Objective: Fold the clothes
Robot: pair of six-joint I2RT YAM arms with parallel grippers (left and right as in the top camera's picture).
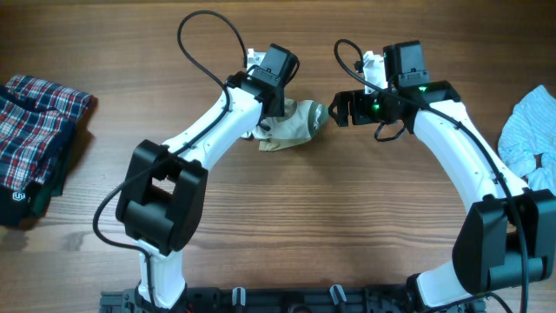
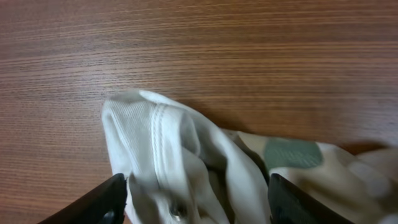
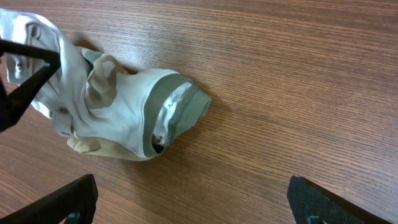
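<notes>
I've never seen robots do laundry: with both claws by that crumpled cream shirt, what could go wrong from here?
The cream shirt lies bunched, not flat; the open left gripper straddles it and may pinch several layers together. The open right gripper hangs over the table beside the shirt, so closing there could catch nothing. The grippers are close together and might bump.

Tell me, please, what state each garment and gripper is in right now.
cream shirt: crumpled in a heap, unfolded.
plaid garment: folded, lying apart.
pale blue garment: crumpled, unfolded.
left gripper: open, fingers either side of the cream shirt.
right gripper: open, empty, beside the shirt.
</notes>
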